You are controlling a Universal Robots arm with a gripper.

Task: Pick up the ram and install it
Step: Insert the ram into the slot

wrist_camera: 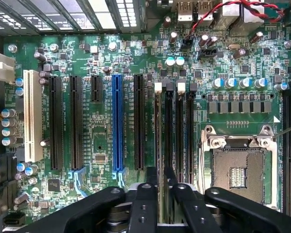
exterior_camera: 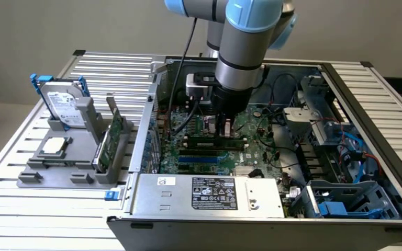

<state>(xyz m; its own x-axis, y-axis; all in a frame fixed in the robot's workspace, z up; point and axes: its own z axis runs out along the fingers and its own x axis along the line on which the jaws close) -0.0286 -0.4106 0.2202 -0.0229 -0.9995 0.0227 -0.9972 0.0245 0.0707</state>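
In the exterior view my claw (exterior_camera: 223, 128) is down inside the open computer case (exterior_camera: 142, 151), right over the memory slots of the motherboard (exterior_camera: 260, 151). The ram (exterior_camera: 204, 139) lies as a dark strip along one of those slots, directly under my fingers. I judge that I am at the install step: the stick is in its slot, not in the air.

The case also holds a power supply (exterior_camera: 211, 193) along its near edge and a drive cage with blue parts on the exterior view's right. Out on the slatted desk (exterior_camera: 382, 94), a grey holder (exterior_camera: 30, 178) carries the hard drive with blue handles (exterior_camera: 65, 107), the wider green card (exterior_camera: 113, 141) standing on edge, and a small silver chip (exterior_camera: 54, 147). I see no narrow stick left in that holder.

In the wrist view the ram (wrist_camera: 158, 136) shows edge-on, running down the first slot beside the white latches (wrist_camera: 158, 87). My fingers (wrist_camera: 148, 194) stand on either side of it, with a sliver of gap on one side. I read the claw (wrist_camera: 160, 174) as open, not clamped. The processor socket (wrist_camera: 237, 170) sits empty nearby. Any move from here calls for a straight path, so my fingers do not catch the stick or its latches. Whether the latches have fully closed I cannot tell.
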